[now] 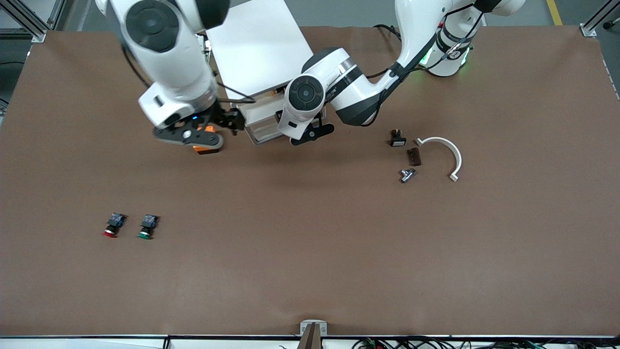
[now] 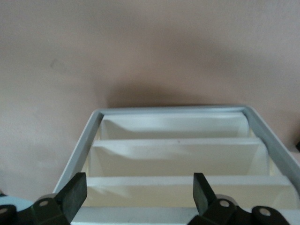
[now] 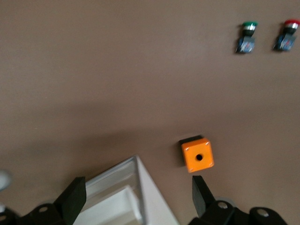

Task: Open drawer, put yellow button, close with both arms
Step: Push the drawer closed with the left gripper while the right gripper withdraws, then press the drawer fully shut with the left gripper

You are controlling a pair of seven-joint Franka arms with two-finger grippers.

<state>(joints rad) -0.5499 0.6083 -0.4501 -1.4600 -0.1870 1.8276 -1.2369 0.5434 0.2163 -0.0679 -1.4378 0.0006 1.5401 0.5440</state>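
Observation:
The white cabinet stands at the robots' edge of the table. The drawer juts from its front toward the front camera. In the left wrist view its grey-white rim frames cream steps. My left gripper is open and empty just over the drawer. My right gripper is open and empty at the drawer's corner toward the right arm's end, and the rim shows there. A bit of the yellow button is in view in the drawer, by the cabinet's edge.
An orange cube with a hole lies beside the drawer, under the right hand. The red-capped button and green-capped button lie nearer the front camera. Small dark parts and a white arc lie toward the left arm's end.

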